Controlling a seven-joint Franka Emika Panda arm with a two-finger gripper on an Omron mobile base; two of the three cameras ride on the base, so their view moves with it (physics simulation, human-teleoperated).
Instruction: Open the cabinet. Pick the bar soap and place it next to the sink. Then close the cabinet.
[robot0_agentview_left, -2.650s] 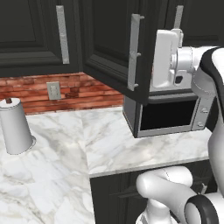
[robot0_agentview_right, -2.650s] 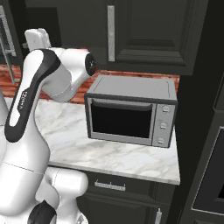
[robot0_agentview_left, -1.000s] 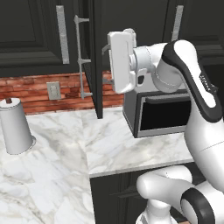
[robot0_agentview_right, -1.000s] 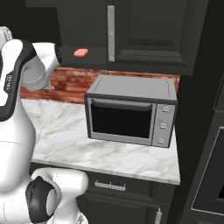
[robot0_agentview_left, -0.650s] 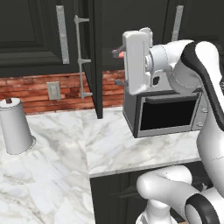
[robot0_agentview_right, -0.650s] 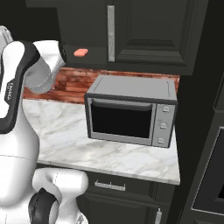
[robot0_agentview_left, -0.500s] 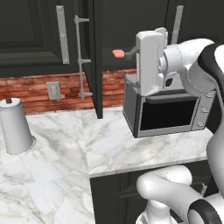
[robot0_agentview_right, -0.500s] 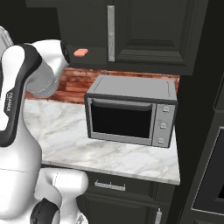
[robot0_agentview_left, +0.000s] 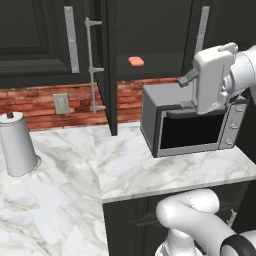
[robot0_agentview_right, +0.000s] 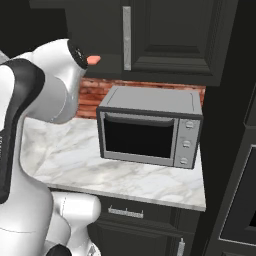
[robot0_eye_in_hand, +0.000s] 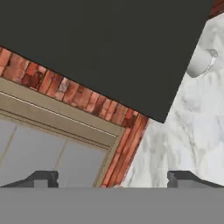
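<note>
The black wall cabinet (robot0_agentview_left: 160, 35) stands open, its door (robot0_agentview_left: 111, 75) swung out edge-on with the silver bar handle (robot0_agentview_left: 92, 65) on its left face. The salmon-pink bar soap (robot0_agentview_left: 135, 61) lies on the bottom shelf inside; it also peeks out past my arm (robot0_agentview_right: 93, 60). My gripper (robot0_agentview_left: 186, 92) hangs open and empty to the right of and below the soap, in front of the microwave, apart from both. In the hand view the fingertips (robot0_eye_in_hand: 41, 177) stand wide apart, looking at a black cabinet surface, brick and counter. The sink is out of view.
A silver microwave (robot0_agentview_left: 190, 125) (robot0_agentview_right: 150, 127) sits on the marble counter (robot0_agentview_left: 130, 170) under the open cabinet. A white paper towel roll (robot0_agentview_left: 17, 145) (robot0_eye_in_hand: 201, 61) stands at the left. A brick backsplash (robot0_agentview_left: 45, 102) runs behind, and a tall black unit (robot0_agentview_right: 230, 125) bounds the right.
My hand has swung to the right, away from the open door, and now sits in front of the microwave. The door has stayed open and the soap has not moved.
</note>
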